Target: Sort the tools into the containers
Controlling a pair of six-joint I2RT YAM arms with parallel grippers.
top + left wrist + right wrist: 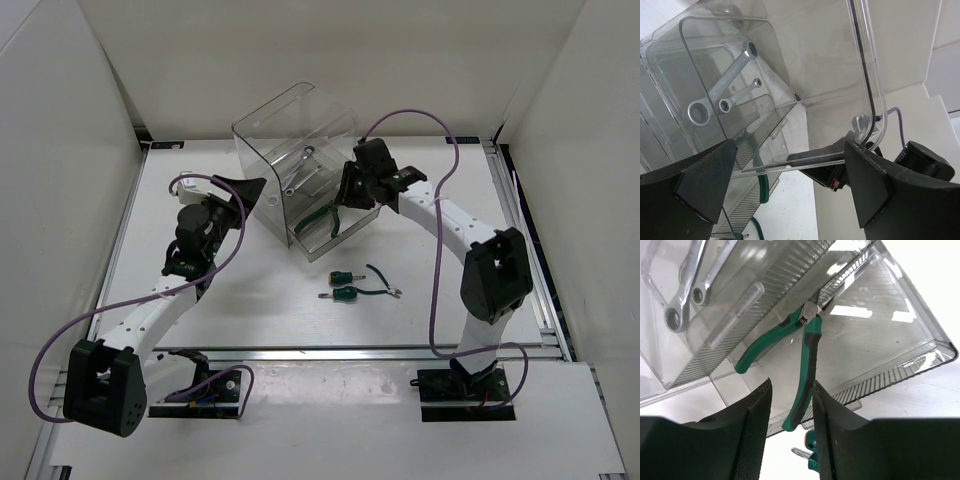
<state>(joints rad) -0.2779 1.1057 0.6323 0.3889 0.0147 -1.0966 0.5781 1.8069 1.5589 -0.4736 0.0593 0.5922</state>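
The clear organiser stands at mid-table with a lower drawer pulled out toward me. Green-handled pliers lie in that drawer. Two silver wrenches lie in the drawer above. My right gripper hovers over the pliers, its jaws apart, with one handle showing in the gap beyond the fingertips. My left gripper stands wide open at the organiser's left corner, a clear edge between its fingers. Two stubby screwdrivers lie on the table.
A second, thin green-handled pair of pliers lies beside the screwdrivers, in front of the organiser. White walls enclose the table on three sides. A purple cable loops over the right arm, and another trails from the left arm.
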